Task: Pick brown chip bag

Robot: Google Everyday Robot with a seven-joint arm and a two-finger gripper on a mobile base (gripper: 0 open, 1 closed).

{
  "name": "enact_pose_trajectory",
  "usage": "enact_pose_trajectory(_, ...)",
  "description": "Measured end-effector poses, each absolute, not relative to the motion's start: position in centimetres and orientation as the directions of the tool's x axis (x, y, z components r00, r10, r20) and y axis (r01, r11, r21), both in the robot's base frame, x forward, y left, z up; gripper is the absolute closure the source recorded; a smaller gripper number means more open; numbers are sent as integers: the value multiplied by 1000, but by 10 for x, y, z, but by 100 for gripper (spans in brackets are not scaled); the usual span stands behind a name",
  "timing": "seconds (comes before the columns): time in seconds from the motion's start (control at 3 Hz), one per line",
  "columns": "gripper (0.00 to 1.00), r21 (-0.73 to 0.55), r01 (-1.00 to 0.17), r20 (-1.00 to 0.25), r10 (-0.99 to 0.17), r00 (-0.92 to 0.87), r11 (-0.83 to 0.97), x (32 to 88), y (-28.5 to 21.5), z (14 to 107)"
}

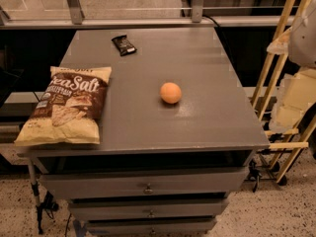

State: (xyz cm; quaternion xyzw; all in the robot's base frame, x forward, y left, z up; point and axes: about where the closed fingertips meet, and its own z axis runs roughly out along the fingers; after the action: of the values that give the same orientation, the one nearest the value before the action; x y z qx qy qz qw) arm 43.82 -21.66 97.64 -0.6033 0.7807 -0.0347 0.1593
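Right, my gripper (295, 97) hangs off the right edge of the grey table (207, 68), beside a wooden frame (273, 58), and I can't tell whether it's clenched or released. Well apart from it, past the orange (170, 92) at mid-table, the brown chip bag (69, 105) lies flat at the front left corner, with a black snack bar (124, 45) near the back.

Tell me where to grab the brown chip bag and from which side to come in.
Best bet: the pale bottom seam of the brown chip bag, at the front-left edge of the table. It lies flat, so come down from above and pinch across that thin seam, not the puffed middle. The end effector sits beyond the table's right side.
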Motion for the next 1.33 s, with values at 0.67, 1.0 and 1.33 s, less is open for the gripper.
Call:
enact_pose_trajectory(0.67,0,-253,-931,-208,-955,-213,263,439,-215,978)
enact_pose_trajectory(1.0,0,-269,-956,-200,-978,-61,114,451,-182,986)
enact_pose_trajectory(1.33,0,-256,-952,-175,-960,218,-170,456,-110,984)
